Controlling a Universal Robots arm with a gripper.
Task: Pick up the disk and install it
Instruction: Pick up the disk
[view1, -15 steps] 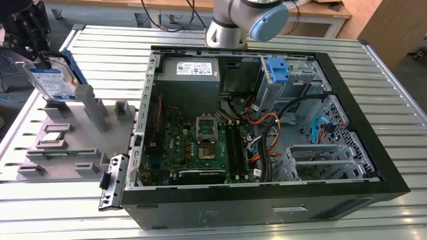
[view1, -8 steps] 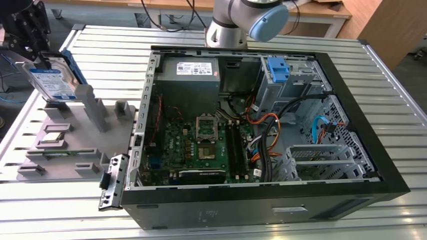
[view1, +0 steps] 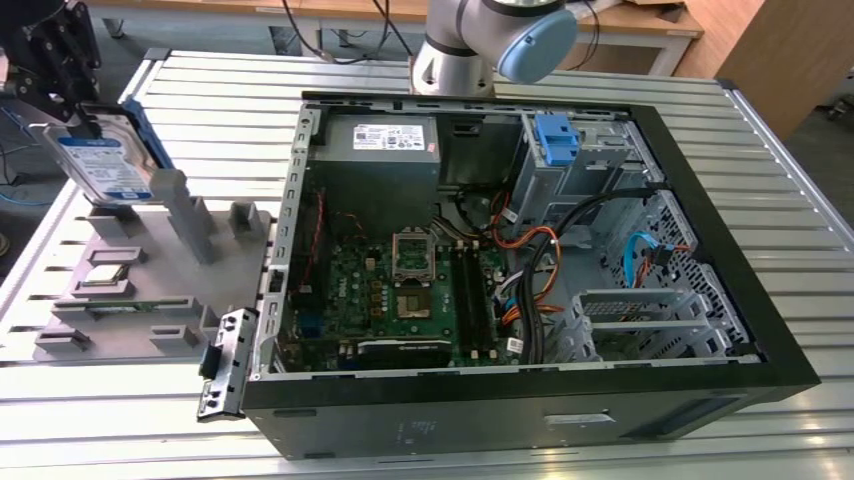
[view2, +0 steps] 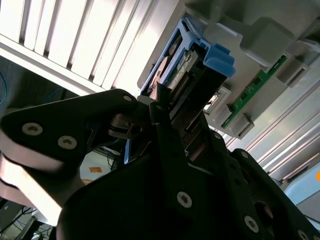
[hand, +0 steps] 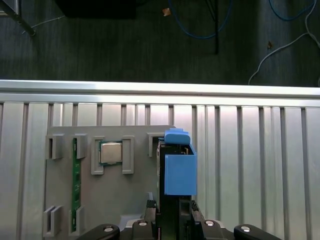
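The gripper (view1: 86, 125) hangs at the exterior view's left, well apart from the open computer case (view1: 747, 290). Its fingers (view2: 162, 125) look pressed onto the upper edge of the disk (view1: 104, 165), pinching it between them. The disk stands on edge, slightly tilted, over the grey parts holder (view1: 147, 290). I cannot tell whether its lower edge rests among the holder's posts or has cleared them. In the first wrist view the blue carrier bracket of the disk (hand: 179, 172) sits at the holder's edge, just beside a seated processor chip (hand: 111, 152) and near a green memory stick (hand: 76, 185). By my reading this is the pick-up step, with the grasp made and the install not yet done. That install calls for a firm hold, a clean rise past the posts, and the carrier squared to the drive cage near the blue caddy (view1: 554, 140) at the far corner of the case. It must also stay clear of the black and orange cables (view1: 534, 250) beside the motherboard (view1: 400, 290). As for writing, the disk's face carries a white label with a blue band, and the grey power supply (view1: 394, 135) bears a white sticker. The print on both is too small to make out. Everything rests on a slatted aluminium table (view1: 787, 160).
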